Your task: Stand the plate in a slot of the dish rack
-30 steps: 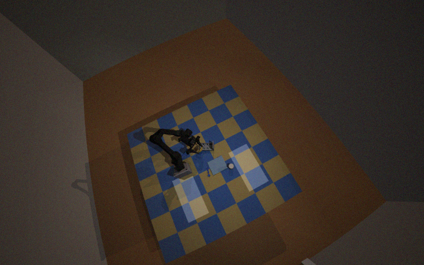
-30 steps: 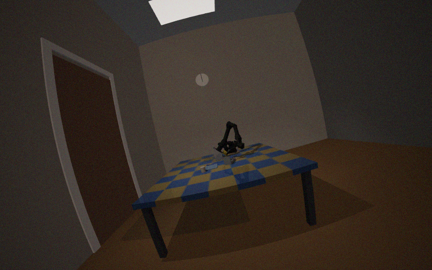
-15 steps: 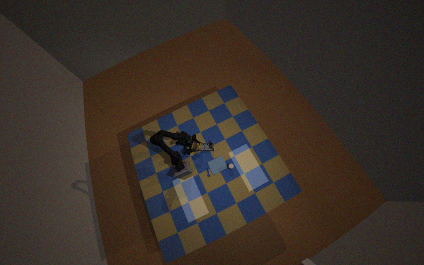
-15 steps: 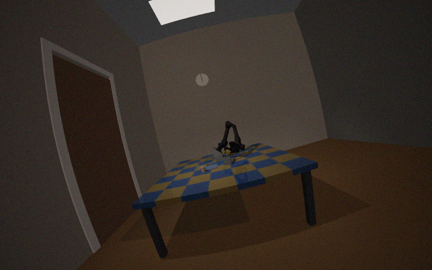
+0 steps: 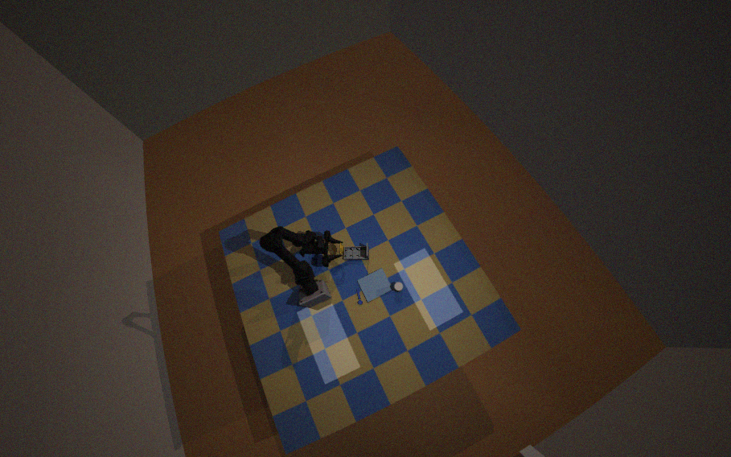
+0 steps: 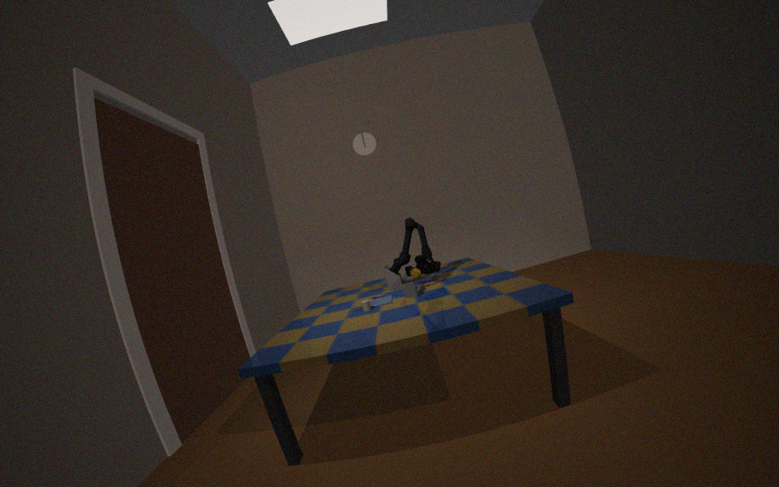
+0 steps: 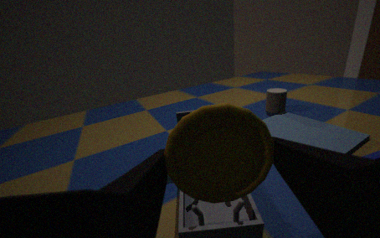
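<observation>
Plate [image 7: 218,152] stands on edge between the two dark fingers, its round yellow face turned toward the wrist camera. Jaws are closed on the plate, one finger at each side of its rim, left and right in the wrist view. Gripper [image 7: 219,184] holds it just short of the rack [image 7: 219,219]; the plate's lower edge overlaps the grey tray and the tops of the rails [image 7: 194,209], but contact with the rails or the tray floor cannot be told from this angle. Which slot the edge lines up with cannot be told either.

Top view: arm [image 5: 291,255] reaches from its base across the checkered table [image 5: 458,261], gripper [image 5: 337,251] at the near end of the rack [image 5: 355,251], a sliver of yellow plate [image 5: 338,250] showing just beside the rack's edge.

Other items: a flat blue board [image 7: 314,131] lies beyond the rack to the right in the wrist view, and a small grey cylinder [image 7: 276,100] stands upright just behind it. Both are apart from the plate.

Exterior view: arm [image 6: 413,244] is folded over the far part of the table [image 6: 392,333]; plate [image 6: 416,273] appears as a small yellow spot low by the gripper
</observation>
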`<state>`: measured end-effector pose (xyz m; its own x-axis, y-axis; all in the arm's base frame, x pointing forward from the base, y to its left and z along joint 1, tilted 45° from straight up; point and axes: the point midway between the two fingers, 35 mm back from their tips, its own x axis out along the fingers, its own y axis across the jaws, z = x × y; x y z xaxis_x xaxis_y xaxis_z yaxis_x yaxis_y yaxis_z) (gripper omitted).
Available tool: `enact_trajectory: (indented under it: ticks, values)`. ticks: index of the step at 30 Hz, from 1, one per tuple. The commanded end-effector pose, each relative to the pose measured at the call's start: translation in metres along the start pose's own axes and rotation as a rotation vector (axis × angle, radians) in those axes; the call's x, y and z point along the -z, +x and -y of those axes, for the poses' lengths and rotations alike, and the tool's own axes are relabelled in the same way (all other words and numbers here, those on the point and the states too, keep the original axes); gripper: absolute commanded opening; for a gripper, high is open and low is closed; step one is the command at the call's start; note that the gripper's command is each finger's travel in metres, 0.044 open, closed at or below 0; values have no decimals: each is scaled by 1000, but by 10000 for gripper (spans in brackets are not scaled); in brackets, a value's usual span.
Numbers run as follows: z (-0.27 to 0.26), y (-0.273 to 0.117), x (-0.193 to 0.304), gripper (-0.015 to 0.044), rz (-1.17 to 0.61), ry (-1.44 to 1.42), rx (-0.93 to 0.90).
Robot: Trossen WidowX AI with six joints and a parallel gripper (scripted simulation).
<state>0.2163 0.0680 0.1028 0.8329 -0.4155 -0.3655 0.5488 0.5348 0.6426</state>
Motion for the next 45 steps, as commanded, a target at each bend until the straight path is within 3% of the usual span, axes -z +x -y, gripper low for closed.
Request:
enact_trajectory:
  ticks: [1,45]
  values:
    - [2,0,0,0,8,4,-8]
    - [0,42,44,0,6,42,-16]
